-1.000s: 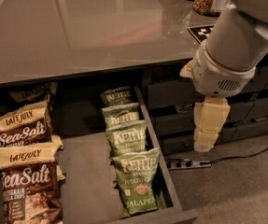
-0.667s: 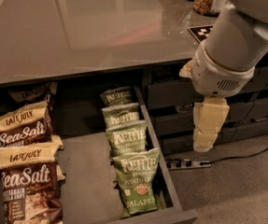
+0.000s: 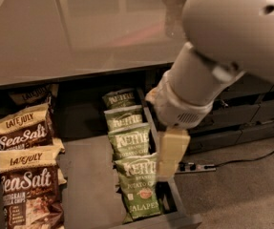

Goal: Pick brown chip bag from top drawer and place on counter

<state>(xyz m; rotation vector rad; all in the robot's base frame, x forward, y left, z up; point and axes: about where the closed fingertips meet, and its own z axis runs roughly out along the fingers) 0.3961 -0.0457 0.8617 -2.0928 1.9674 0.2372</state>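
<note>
Tool (image 3: 173, 149) over top drawer (image 3: 86, 175), three brown chip bags (image 3: 24, 128) — four green bags (image 3: 129, 144)

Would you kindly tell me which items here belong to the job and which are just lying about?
Job: brown chip bags, top drawer, counter, gripper hanging over the drawer's right wall.
Lying about: green Kettle bags, power strip on the floor.

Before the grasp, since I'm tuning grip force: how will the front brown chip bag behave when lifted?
Likely light and floppy: the front brown chip bag looks puffy with crinkled edges. Smooth film may slip, and the overlapped bag behind could shift. The gripper hangs over the right wall of the top drawer, beside the Kettle bags.
</note>
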